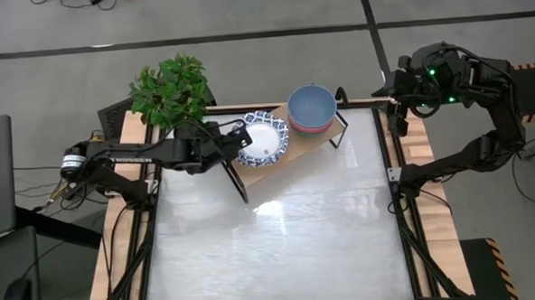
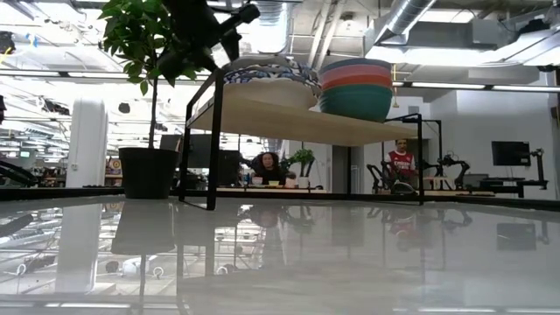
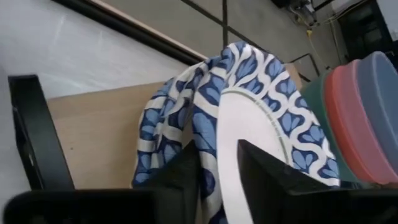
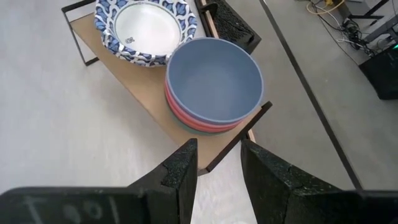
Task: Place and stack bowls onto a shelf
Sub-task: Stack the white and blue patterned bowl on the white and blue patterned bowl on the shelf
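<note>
The light-wood shelf [image 1: 270, 174] stands at the table's far middle. On it are a stack of white bowls with blue patterned rims [image 1: 265, 141] and, to their right, a plain stack with the blue bowl [image 1: 312, 105] on top of pink-red and green ones [image 2: 356, 87]. My left gripper [image 1: 242, 138] is at the patterned stack's left rim, slightly open around the top bowl's rim. My right gripper [image 4: 219, 168] is narrowly open and empty, drawn back high off the table's far right corner [image 1: 394, 95]. My left gripper is at the top patterned bowl's left rim [image 3: 214, 149], one finger [image 3: 267, 180] inside the bowl and one [image 3: 180, 177] outside. The fingers come from the table's left, slanting down. The bowl rests nested in the patterned bowls below it on the shelf.
A potted plant [image 1: 170, 89] stands just left of the shelf, close over my left arm. The shelf's black end frames [image 1: 235, 180] [image 1: 339, 129] stand on the tabletop. The whitish tabletop [image 1: 281, 249] stretches toward the near edge. People sit in the room behind [image 2: 271, 166].
</note>
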